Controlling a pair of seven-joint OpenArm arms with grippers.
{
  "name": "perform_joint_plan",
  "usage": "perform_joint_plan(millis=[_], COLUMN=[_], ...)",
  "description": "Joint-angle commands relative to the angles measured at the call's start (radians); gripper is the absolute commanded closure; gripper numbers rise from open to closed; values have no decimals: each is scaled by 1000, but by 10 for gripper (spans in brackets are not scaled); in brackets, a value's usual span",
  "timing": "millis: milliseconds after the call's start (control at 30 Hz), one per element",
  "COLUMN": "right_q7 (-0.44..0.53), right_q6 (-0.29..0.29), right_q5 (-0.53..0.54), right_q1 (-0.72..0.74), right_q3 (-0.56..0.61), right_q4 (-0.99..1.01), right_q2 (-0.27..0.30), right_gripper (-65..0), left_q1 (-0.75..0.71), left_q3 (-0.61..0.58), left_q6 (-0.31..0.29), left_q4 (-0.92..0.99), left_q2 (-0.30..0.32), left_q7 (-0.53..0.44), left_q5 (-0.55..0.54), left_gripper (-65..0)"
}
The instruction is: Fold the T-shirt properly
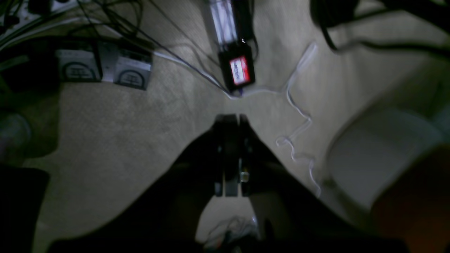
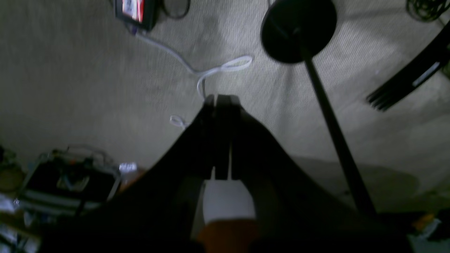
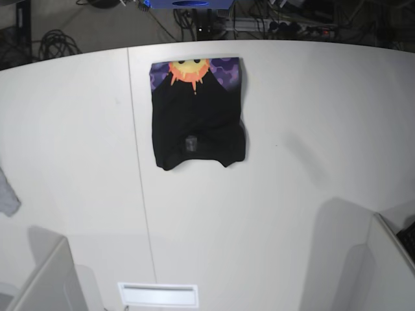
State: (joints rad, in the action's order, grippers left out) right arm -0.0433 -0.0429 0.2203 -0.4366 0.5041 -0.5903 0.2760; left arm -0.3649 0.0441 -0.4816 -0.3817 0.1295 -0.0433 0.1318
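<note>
The black T-shirt (image 3: pixel 198 123) lies folded into a compact block on the white table (image 3: pixel 292 194), at the far middle. Its orange-yellow sun and purple print shows along the far edge, and a small label faces up near the front. Neither gripper appears in the base view. In the left wrist view my left gripper (image 1: pixel 232 117) is shut with nothing between its fingers, held out over carpeted floor. My right gripper (image 2: pixel 221 98) is likewise shut and empty above the carpet. The T-shirt does not show in either wrist view.
A small grey cloth scrap (image 3: pixel 6 194) lies at the table's left edge. White panels (image 3: pixel 39 278) stand at the front left and front right (image 3: pixel 382 265). On the floor are cables, a black box with a red label (image 1: pixel 239 70) and a round black stand base (image 2: pixel 299 30).
</note>
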Motion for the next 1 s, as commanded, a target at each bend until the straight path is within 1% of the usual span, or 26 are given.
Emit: perform_joint_plan(millis=[0, 33, 100, 167, 233, 333, 500, 867, 967], right_q7=[38, 98, 210, 300, 372, 443, 452, 452, 452], right_q6=[-1, -1, -1, -1, -1, -1, 5, 7, 7], right_q5=[0, 0, 0, 0, 0, 0, 1, 1, 1], right_q1=[6, 29, 80, 123, 154, 167, 196, 196, 196], right_q3=[-6, -12, -17, -17, -17, -17, -18, -18, -18], right_q4=[43, 103, 231, 333, 395, 407, 415, 415, 415], right_q2=[-7, -22, -51, -82, -100, -110, -122, -125, -136], right_gripper=[0, 0, 0, 0, 0, 0, 0, 0, 0], left_q1=[8, 40, 96, 126, 143, 169, 191, 198, 200], left_q3=[0, 0, 0, 0, 0, 0, 0, 0, 1], left_q6=[16, 36, 48, 48, 51, 51, 51, 51, 51], left_q4=[66, 138, 255, 297, 300, 295, 292, 290, 290], left_q2=[3, -3, -6, -8, -8, -8, -8, -8, -8], left_q7=[-40, -103, -208, -272, -300, -300, -300, -300, -301], left_q5=[7, 7, 7, 7, 7, 7, 7, 7, 7], left_gripper=[0, 0, 0, 0, 0, 0, 0, 0, 0])
